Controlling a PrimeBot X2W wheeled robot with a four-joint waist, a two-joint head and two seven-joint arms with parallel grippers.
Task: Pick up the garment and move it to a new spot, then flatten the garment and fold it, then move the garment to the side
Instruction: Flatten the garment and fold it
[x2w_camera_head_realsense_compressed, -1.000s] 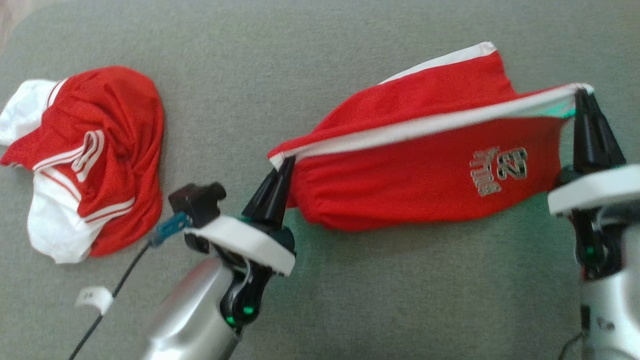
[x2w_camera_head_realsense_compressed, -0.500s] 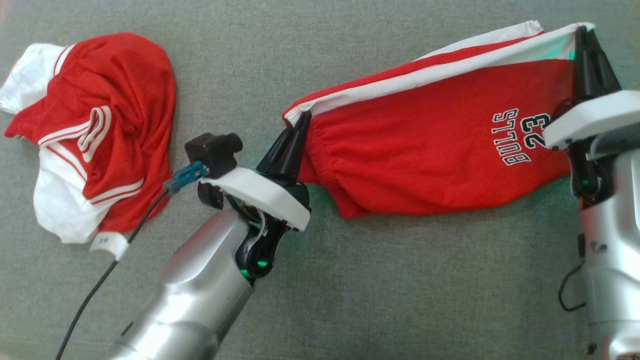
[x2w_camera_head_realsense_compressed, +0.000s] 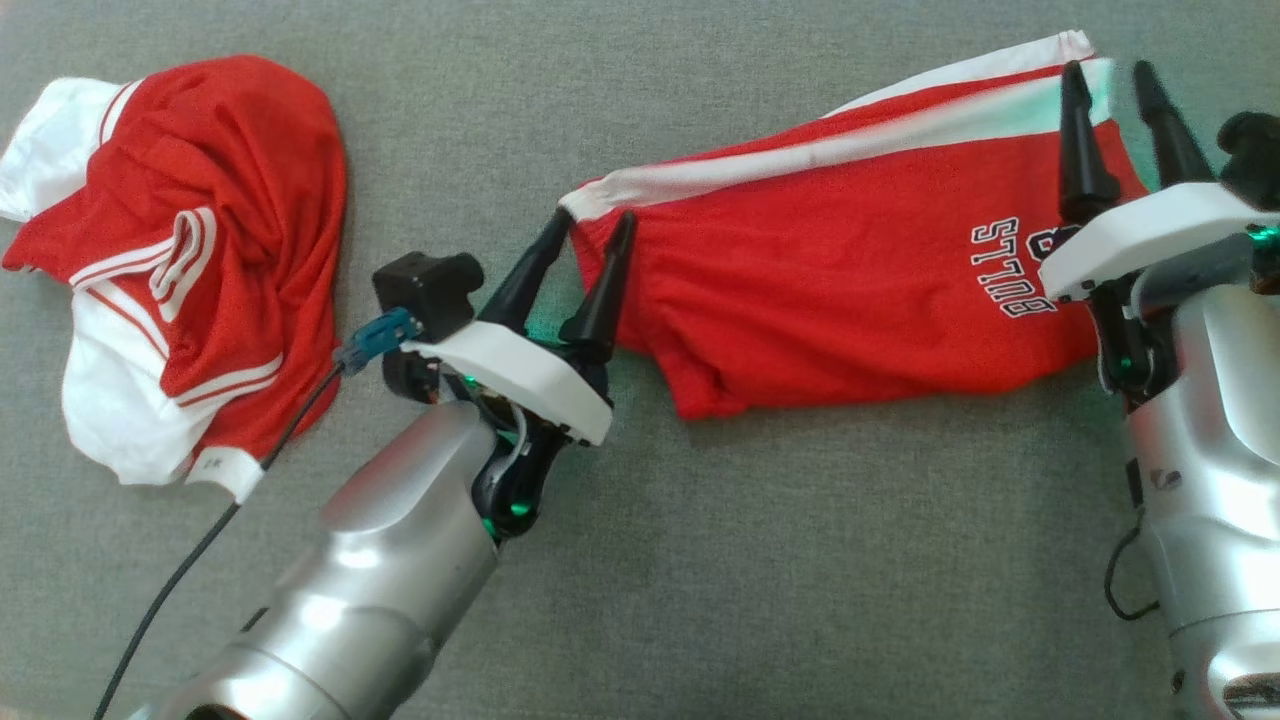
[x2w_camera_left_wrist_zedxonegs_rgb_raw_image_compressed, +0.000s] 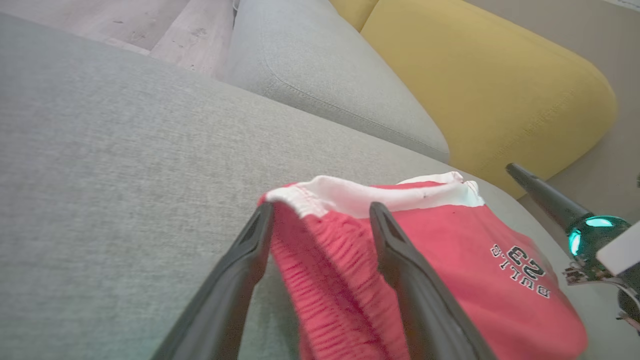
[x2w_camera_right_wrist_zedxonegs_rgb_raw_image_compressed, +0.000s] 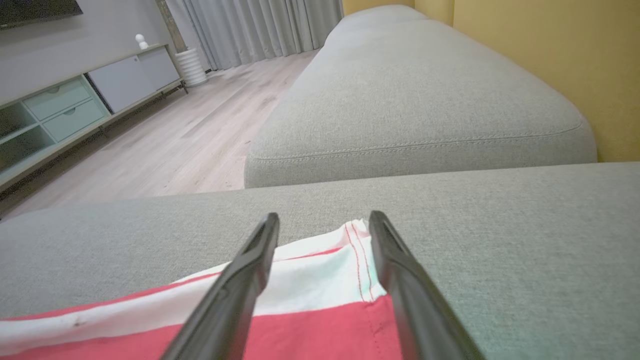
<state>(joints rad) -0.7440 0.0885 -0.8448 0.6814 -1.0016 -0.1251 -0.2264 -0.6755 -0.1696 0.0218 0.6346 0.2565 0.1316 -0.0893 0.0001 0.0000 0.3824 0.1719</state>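
1. My left gripper (x2w_camera_head_realsense_compressed: 597, 217) had its fingers apart, straddling the elastic waistband corner of the red Bulls shorts (x2w_camera_head_realsense_compressed: 850, 270) and clamping nothing.
2. My right gripper (x2w_camera_head_realsense_compressed: 1105, 70), fingers also spread, straddled the hem corner.
3. Between them the shorts lay stretched on the grey sofa cushion (x2w_camera_head_realsense_compressed: 700, 550), probably for flattening.
4. Beyond my left fingers, well apart, sat a crumpled jersey (x2w_camera_head_realsense_compressed: 200, 250).

The sofa cushion (x2w_camera_head_realsense_compressed: 760, 580) is free along its near side; farther back lie the shorts (x2w_camera_head_realsense_compressed: 830, 250) and, toward the left, a jersey (x2w_camera_head_realsense_compressed: 230, 200).
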